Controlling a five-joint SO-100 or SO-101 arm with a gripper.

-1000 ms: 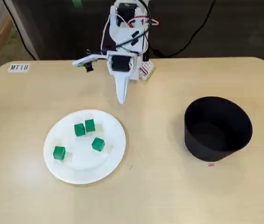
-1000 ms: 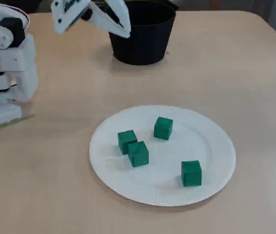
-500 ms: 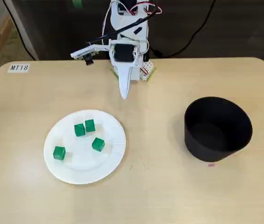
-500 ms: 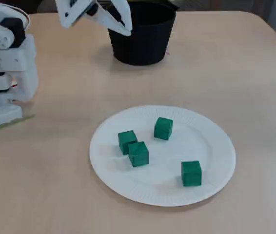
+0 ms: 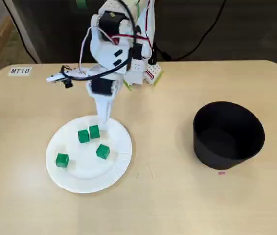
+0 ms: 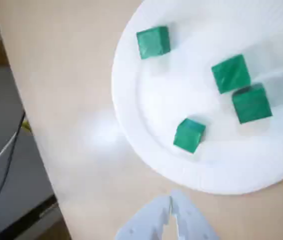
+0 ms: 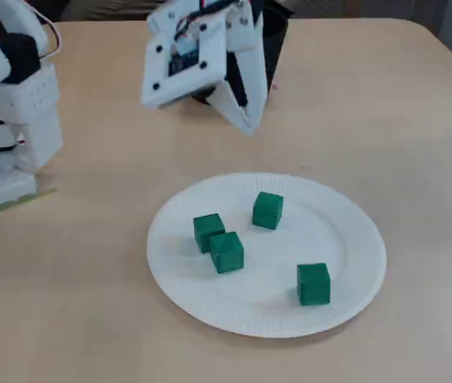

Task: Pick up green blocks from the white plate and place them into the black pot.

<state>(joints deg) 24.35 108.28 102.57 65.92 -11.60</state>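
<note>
Several green blocks lie on the white plate [image 5: 87,172]: two close together [image 5: 83,136], one [image 5: 103,151] toward the middle, one [image 5: 62,160] near the left rim in this fixed view. My gripper [image 5: 103,125] hangs shut and empty over the plate's far rim, pointing down. From the side, a fixed view shows the gripper [image 7: 248,128] in the air beyond the plate [image 7: 346,239], apart from the nearest block [image 7: 267,210]. The wrist view has the fingertips [image 6: 171,201] pressed together below the plate [image 6: 181,95] and its blocks [image 6: 189,135]. The black pot [image 5: 229,134] stands at the right.
The arm's base [image 5: 138,68] sits at the table's back edge, with cables trailing behind. A label marked MT18 [image 5: 20,71] is stuck at the back left corner. In a fixed view the pot [image 7: 275,40] is partly hidden behind the gripper.
The arm has swung from near its base toward the plate, bringing the shut gripper over the plate's far rim. The blocks and pot have not moved.
</note>
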